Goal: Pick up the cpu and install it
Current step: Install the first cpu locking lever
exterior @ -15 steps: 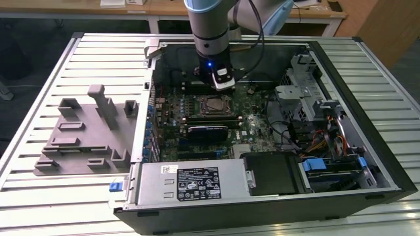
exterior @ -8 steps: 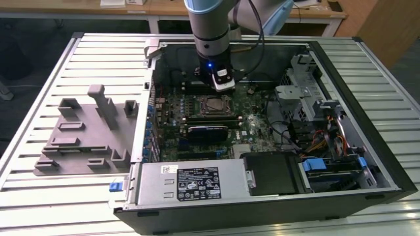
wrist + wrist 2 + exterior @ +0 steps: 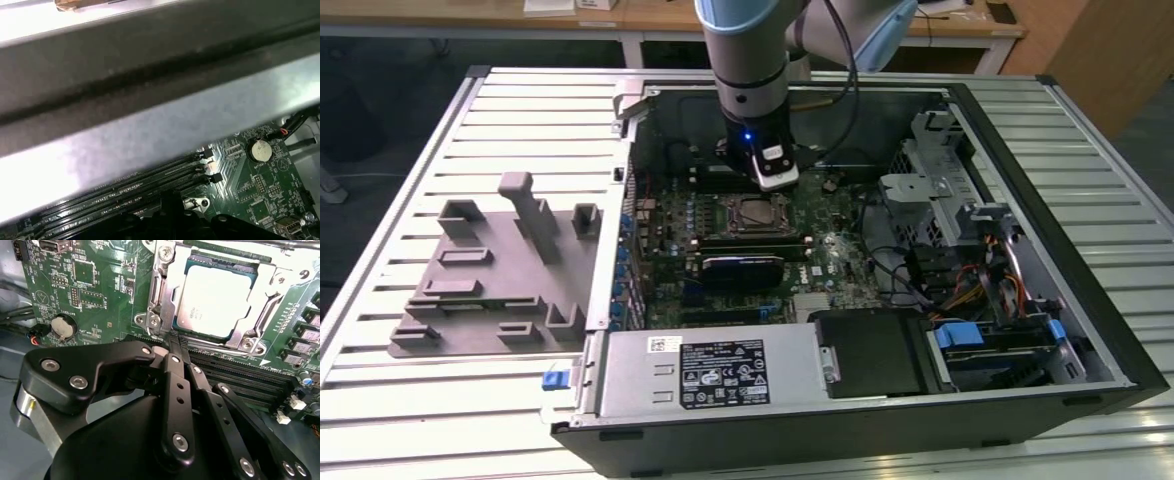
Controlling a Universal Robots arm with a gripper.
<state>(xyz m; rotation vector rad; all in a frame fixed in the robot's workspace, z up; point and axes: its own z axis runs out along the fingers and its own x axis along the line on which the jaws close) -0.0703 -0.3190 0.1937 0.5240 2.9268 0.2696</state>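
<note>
CPU (image 3: pixel 216 301): sits flat in the motherboard socket (image 3: pixel 165 295), at 12 o'clock from the pincer in the second wrist view.
Pincer (image 3: pixel 172 347): fingers pressed together, holding nothing.
Technique: keep clear of the memory slots (image 3: pixel 240 372); avoid side load on the chip.
Markings: print on the lid unreadable.

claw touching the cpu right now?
Apart. The second wrist view shows the small square silvery-topped cpu seated in the silver metal-framed socket, and the black claw, fingers closed together, ends short of it over the memory slots.
</note>
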